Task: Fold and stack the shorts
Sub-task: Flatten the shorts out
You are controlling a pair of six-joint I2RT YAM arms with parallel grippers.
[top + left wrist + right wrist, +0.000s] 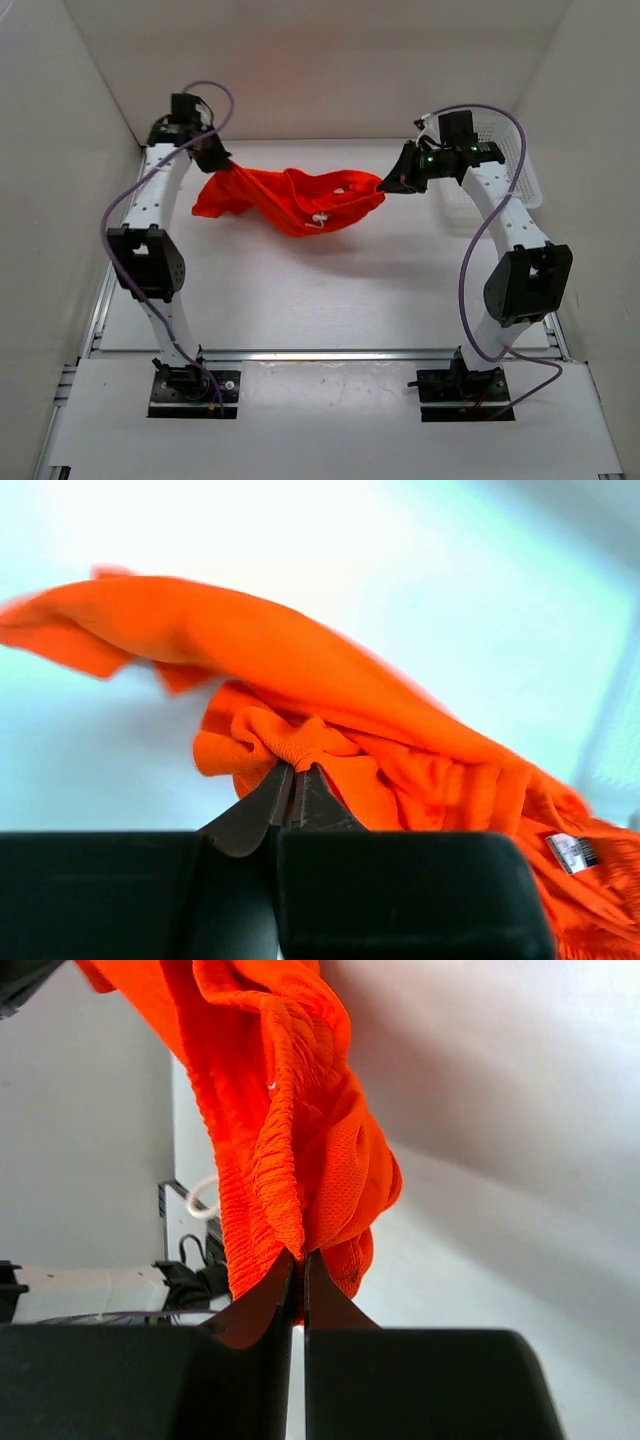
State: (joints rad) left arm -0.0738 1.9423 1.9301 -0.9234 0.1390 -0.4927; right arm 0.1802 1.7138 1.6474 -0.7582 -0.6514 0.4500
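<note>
Two tight pinches: left hand (222, 163) and right hand (388, 184) closed on opposite ends of the shorts (290, 200)

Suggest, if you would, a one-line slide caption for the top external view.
Left gripper and right gripper each pinch an end of the orange-red shorts, slung sagging between them above the table.

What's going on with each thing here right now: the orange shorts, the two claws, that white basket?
shorts: unfolded and bunched, strung between both grippers, sagging in the middle.
drawstring: dangling loose from the sagging part.
left gripper: shut on one end of the shorts.
right gripper: shut on the other end.
basket: standing at the right, partly hidden behind the right arm.
</note>
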